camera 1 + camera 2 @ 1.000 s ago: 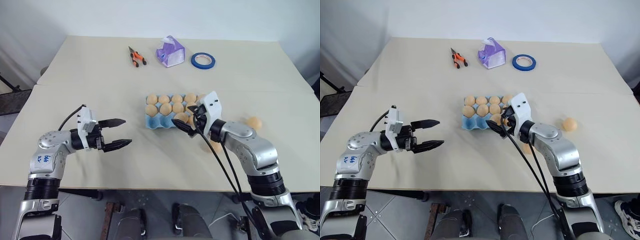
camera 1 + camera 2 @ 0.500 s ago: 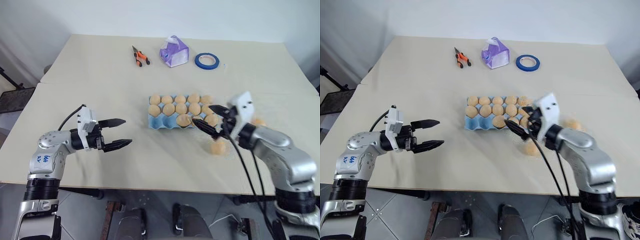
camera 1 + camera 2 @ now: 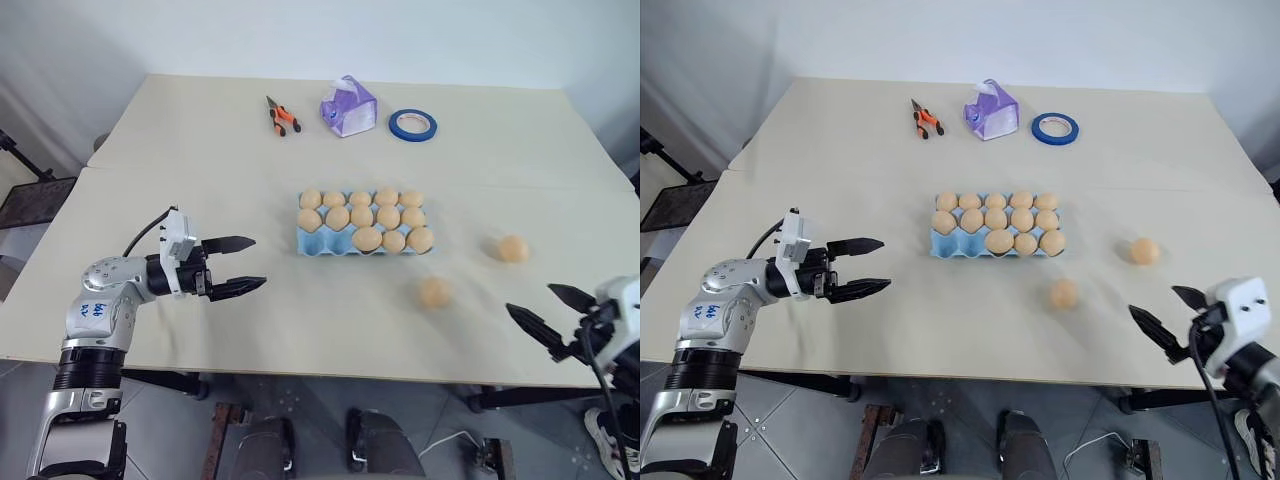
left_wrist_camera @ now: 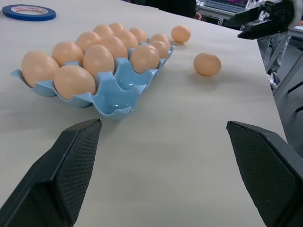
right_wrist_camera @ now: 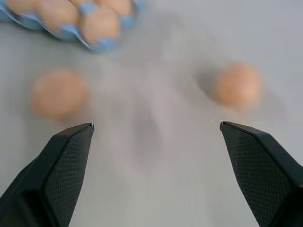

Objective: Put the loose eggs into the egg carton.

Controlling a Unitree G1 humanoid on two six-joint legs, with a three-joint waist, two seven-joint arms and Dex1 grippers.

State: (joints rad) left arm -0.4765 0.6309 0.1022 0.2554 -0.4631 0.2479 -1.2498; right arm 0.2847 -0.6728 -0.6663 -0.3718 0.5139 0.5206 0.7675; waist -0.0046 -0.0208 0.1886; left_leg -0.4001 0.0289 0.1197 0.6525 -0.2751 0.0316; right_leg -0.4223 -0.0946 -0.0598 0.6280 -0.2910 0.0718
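The egg carton (image 3: 362, 228), a light blue tray, sits near the middle of the tabletop (image 3: 200, 160), with every cup but two showing an egg; the bare cups are at the near corner on the robot's left side. Two loose eggs remain outside it, both on the carton's right: the nearer loose egg (image 3: 435, 292) lies just in front of the carton's right end, and the farther loose egg (image 3: 513, 248) lies further right, well apart from the carton. The right gripper (image 3: 548, 312) hovers empty at the near right edge of the tabletop, its two black fingers spread wide; both loose eggs lie ahead of it, the nearer one forward and to its left, the farther one forward and to its right, so the space between its fingers looks out between the two. The left gripper (image 3: 240, 266) hangs level over the left part of the tabletop, also wide open and holding nothing, pointing toward the carton's left end and well apart from either loose egg. The right arm is plainly the nearer one to both eggs, so the next pickup most likely falls to it. The eggs are close to round, so no long axis should matter much to the grasp. A purple tissue pack (image 3: 347, 105), orange-handled pliers (image 3: 278, 114) and a blue tape roll (image 3: 412, 125) lie along the far side, clear of the work.
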